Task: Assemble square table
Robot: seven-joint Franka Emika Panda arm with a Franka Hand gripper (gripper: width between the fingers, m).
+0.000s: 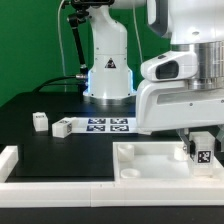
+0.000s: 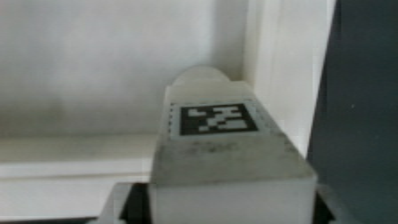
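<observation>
One camera stands low at the table's (image 1: 60, 150) edge, facing the arm (image 1: 105, 60); the wrist one looks very close. Both share the leg (image 1: 200, 152) and top (image 1: 150, 160).

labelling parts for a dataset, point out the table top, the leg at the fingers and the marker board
table top (image 1: 155, 160), exterior view, bare inner floor
leg at the fingers (image 1: 201, 153), exterior view, tagged face
marker board (image 1: 102, 125), exterior view, its middle

Three leg blocks (image 1: 40, 121) — one tabletop (image 1: 150, 160), one marker board (image 1: 108, 124), one rail (image 1: 10, 158)
</observation>
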